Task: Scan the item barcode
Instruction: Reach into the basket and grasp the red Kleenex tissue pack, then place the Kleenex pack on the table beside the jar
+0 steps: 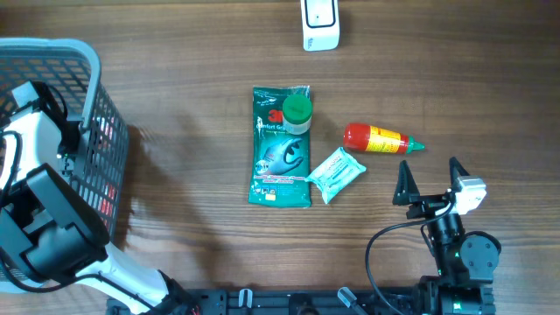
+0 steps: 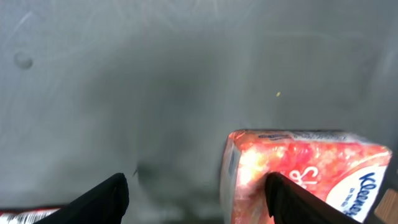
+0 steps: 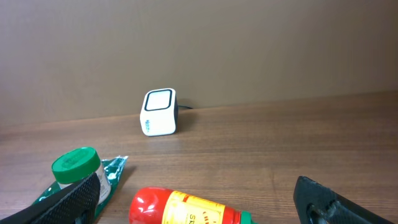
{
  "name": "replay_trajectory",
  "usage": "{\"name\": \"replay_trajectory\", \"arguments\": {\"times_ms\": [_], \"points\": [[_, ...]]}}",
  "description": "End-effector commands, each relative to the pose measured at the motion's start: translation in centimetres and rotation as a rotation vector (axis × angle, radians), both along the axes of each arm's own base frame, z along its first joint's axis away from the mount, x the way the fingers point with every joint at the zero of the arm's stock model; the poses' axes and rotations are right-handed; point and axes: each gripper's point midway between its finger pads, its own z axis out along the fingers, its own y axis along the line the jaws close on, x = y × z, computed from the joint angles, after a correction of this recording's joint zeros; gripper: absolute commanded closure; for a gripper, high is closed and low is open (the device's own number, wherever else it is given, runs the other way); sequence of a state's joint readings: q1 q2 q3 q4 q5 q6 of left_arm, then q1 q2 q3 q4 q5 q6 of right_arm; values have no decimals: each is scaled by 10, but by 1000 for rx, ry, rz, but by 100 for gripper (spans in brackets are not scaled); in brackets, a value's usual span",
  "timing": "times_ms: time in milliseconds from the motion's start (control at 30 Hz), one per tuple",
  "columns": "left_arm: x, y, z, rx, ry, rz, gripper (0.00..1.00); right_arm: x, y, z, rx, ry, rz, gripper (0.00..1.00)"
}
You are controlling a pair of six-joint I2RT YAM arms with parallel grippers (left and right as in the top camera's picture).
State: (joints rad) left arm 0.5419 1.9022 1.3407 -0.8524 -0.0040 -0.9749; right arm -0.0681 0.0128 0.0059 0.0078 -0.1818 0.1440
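The left arm [image 1: 44, 210] reached down into a grey basket [image 1: 112, 157] at the left edge of the table [image 1: 192, 96]. Its wrist camera showed the left gripper [image 2: 194, 177] with its fingers spread wide and closed on nothing. A pink Kleenex pack [image 2: 305, 168] lay on the basket floor, its near end partly in the gap between the fingers. The right-hand finger stood in front of the pack; whether it touched the pack could not be told. The corner of another red-and-white wrapper [image 2: 25, 214] showed at the lower left of that view.

The white scanner [image 1: 320, 24] stood at the far edge of the table, well apart from the basket. A green packet [image 1: 280, 162] lay flat at mid-table with a green-capped jar [image 1: 297, 112] upright on its far end. A teal pack [image 1: 337, 172] touched the packet's right side near its lower corner. A red bottle [image 1: 376, 138] with a green tip lay on its side just beyond, the tip pointing right.

The right gripper [image 1: 429, 163] hovered near the bottle at the table's near right, its fingers fully apart and empty, facing the bottle and the scanner.
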Motion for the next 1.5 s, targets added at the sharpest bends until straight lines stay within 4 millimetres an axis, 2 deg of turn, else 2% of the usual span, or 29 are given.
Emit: {"name": "replay_trajectory", "arguments": {"times_ms": [0, 67, 100, 167, 200, 233, 267, 300, 367, 400, 467, 500, 533, 567, 633, 700, 800, 867, 900, 933, 967, 1000, 1033, 1100, 1167, 1200, 1300, 1433, 1467], "points": [[-2, 5, -11, 29, 27, 1, 31, 0, -1, 3, -11, -14, -3, 0], [2, 3, -13, 32, 21, -9, 39, 0, -1, 3, -12, -14, -3, 0], [5, 1, -12, 37, 13, -17, 46, 0, -1, 3, -11, -14, -3, 0], [12, -2, -12, 45, -1, -32, 55, 0, -1, 3, -11, -14, -3, 0], [15, -5, -11, 48, -7, -42, 57, 0, -1, 3, -11, -14, -3, 0], [17, -8, -11, 49, -8, -51, 51, 0, -1, 3, -12, -14, -3, 0], [19, -12, -11, 50, -8, -62, 32, 0, -1, 3, -11, -14, -3, 0], [20, -14, -12, 52, -6, -69, 23, 0, -1, 3, -11, -14, -3, 0], [19, -17, -18, 54, -3, -75, 21, 0, -1, 3, -11, -14, -3, 0], [17, -18, -23, 54, -1, -75, 24, 0, -1, 3, -11, -14, -3, 0], [11, -21, -35, 53, 1, -76, 44, 0, -1, 3, -11, -14, -3, 0], [7, -22, -42, 52, 2, -75, 62, 0, -1, 3, -12, -14, -3, 0], [4, -23, -46, 53, 10, -74, 88, 0, -1, 3, -11, -14, -3, 0], [1, -22, -46, 58, 22, -73, 96, 0, -1, 3, -11, -14, -3, 0], [0, -17, -39, 83, 22, -119, 96, 0, -1, 3, -12, -14, -3, 0], [2, -2, -10, 129, -29, -131, 96, 0, -1, 3, -11, -14, -3, 0], [-7, 23, 63, 225, -167, -54, 96, 0, -1, 3, -11, -14, -3, 0], [-18, 34, 125, 320, -300, -4, 96, 0, -1, 3, -11, -14, -3, 0], [-26, 28, 170, 369, -421, 3, 96, 0, -1, 3, -12, -14, -3, 0], [-30, 18, 201, 391, -513, -6, 96, 0, -1, 3, -11, -14, -3, 0], [-32, 5, 223, 393, -589, -31, 96, 0, -1, 3, -11, -14, -3, 0], [-33, -15, 246, 385, -678, -76, 96, 0, -1, 3, -11, -14, -3, 0], [-32, -46, 272, 358, -788, -166, 96, 0, -1, 3, -11, -14, -3, 0], [-30, -101, 299, 320, -910, -371, 96, 0, -1, 3, -11, -14, -3, 0], [-28, -149, 309, 335, -952, -603, 96, 0, -1, 3, -11, -14, -3, 0], [-25, -189, 307, 344, -961, -817, 96, 0, -1, 3, -11, -14, -3, 0], [-26, -262, 275, 256, -912, -1152, 96, 0, -1, 3, -11, -14, -3, 0], [-33, -357, 193, 59, -738, -1510, 96, 0, -1, 3, -12, -14, -3, 0], [-34, -370, 178, 26, -697, -1549, 96, 0, -1, 3, -11, -14, -3, 0]]}}
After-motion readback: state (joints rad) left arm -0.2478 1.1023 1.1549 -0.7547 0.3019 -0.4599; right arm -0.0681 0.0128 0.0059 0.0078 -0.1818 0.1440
